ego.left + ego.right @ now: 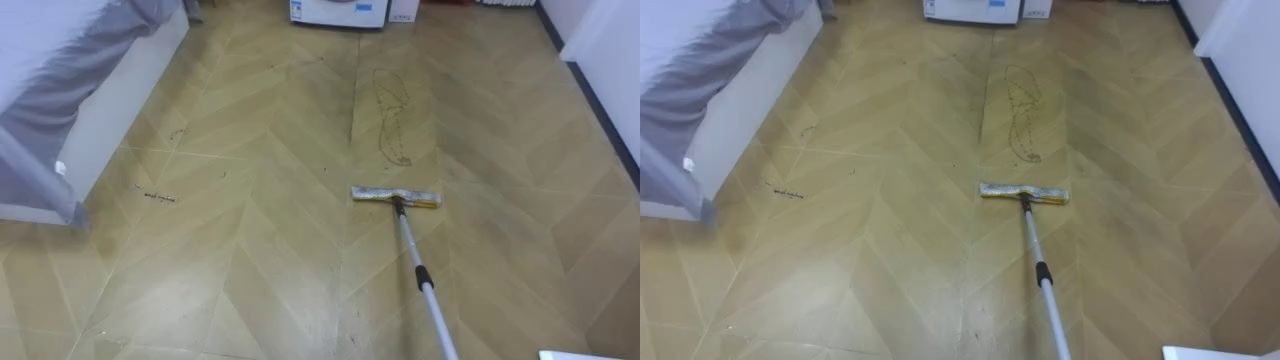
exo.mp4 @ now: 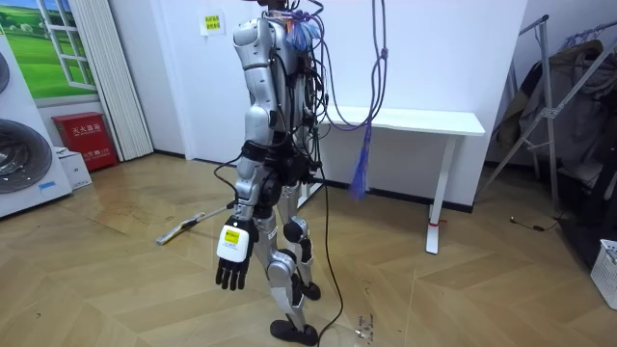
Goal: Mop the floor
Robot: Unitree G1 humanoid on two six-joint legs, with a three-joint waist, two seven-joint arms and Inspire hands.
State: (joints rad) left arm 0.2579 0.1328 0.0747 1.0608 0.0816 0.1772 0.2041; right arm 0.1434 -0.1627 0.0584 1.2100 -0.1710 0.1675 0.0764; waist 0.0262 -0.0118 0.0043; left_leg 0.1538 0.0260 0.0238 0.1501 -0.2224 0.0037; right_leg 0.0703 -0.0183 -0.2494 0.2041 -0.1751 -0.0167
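mop (image 1: 405, 225) lies on the wooden floor (image 1: 250, 270) ahead of the robot. its flat head (image 1: 395, 196) rests crosswise on the boards, and the pale handle (image 1: 425, 285) runs back from it to the lower edge of the eye views, right of centre. what holds the handle's upper end: cannot tell.

a dark scribbled outline (image 1: 390, 125) is drawn on the floor just beyond the head, apart from it. a small dark scrap (image 1: 157, 197) lies well to the left, near the bed (image 1: 70, 90), which has a grey sheet hanging over its side. a white appliance (image 1: 340, 10) stands at the far end of the floor.

room view: robot stands upright, facing the room view's left, with a white table (image 2: 424, 122) behind it. the mop shows low on the floor past its legs. left hand (image 2: 232, 258) hangs at its side, clear of the mop, fingers released and pointing down, holding nothing. a washing machine (image 2: 19, 154) and a red box (image 2: 87, 140) stand at the room view's left.
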